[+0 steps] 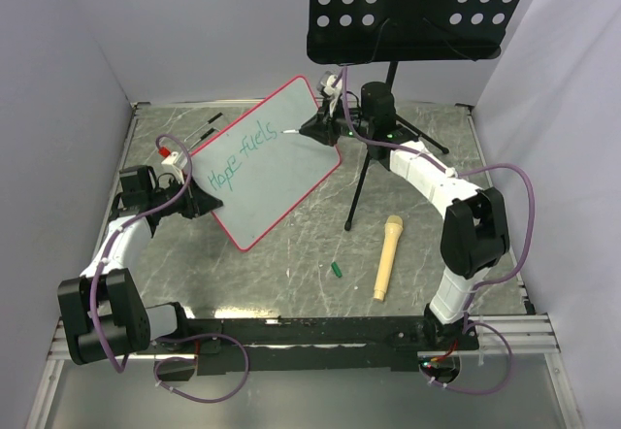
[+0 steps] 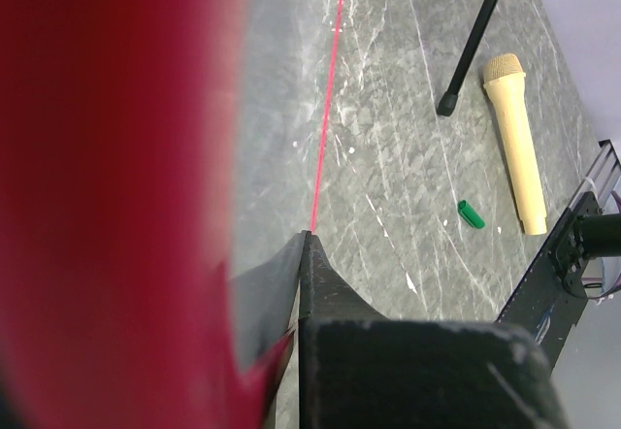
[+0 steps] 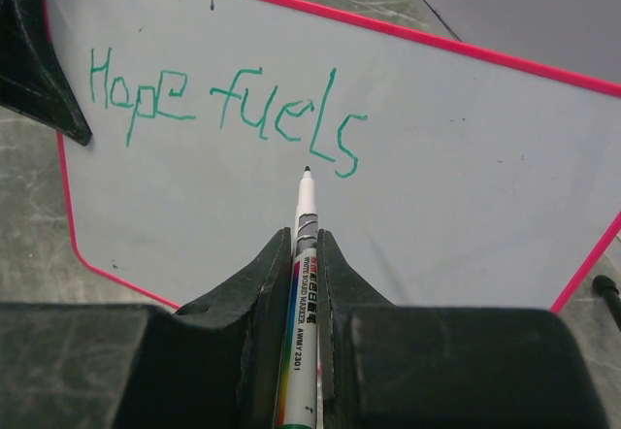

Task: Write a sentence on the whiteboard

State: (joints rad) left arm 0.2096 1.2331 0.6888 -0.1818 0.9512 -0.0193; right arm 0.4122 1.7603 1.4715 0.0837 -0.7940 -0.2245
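- Right wrist: my right gripper pinches the marker, tip just below the sentence "Hope fuels" on the whiteboard.
- Top external alone: my left gripper clamps the tilted whiteboard's left edge.

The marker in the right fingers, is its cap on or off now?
Off. The marker shows a bare writing tip near the whiteboard, and a small green cap lies on the table.

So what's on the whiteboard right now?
Two teal words, "Hope fuels", in one line. The marker in the right gripper points just below the "s". That gripper hides the whiteboard's lower middle; the left gripper covers part of one edge.
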